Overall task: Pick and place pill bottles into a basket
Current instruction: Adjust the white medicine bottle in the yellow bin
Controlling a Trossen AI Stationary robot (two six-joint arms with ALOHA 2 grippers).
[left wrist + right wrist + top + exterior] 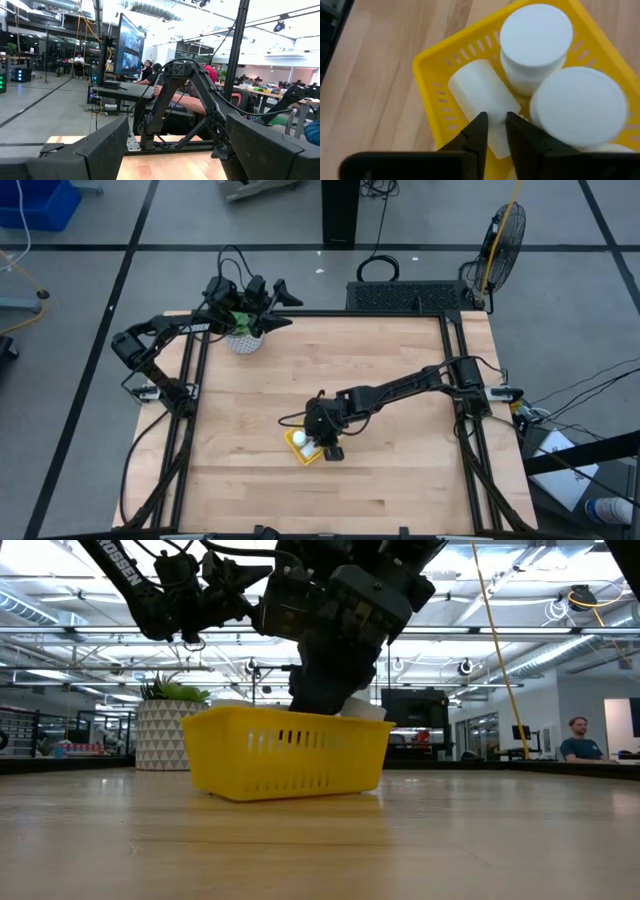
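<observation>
So the right gripper (494,131) is down over the basket (432,102), and its two dark fingers are pressed almost together with only a thin slit between the tips. Nothing is pinched between them as far as I can see. The tips sit right over a pill bottle lying on its side (482,97) in the basket, and whether they actually touch it I can't tell from the wrist view.

In the high view the right arm reaches from the table's right edge across to the middle, and its gripper (325,442) covers most of the yellow basket (303,454), which sits near the centre of the wooden table (400,490), a bit toward the front. One white cap (298,438) peeks out beside the gripper.

The basket is a small bright yellow thing with slotted walls. From the low view it sits flat on the table (290,755) with the arm coming down into it from above. Inside, the wrist view shows two more bottles standing upright, one with its round white cap (536,32) toward the far wall and another cap (577,102) just beside it, both packed close against the lying one.

The left gripper (262,298) is up at the back left corner, hovering by the white plant pot (243,340), with its fingers spread wide and empty.
</observation>
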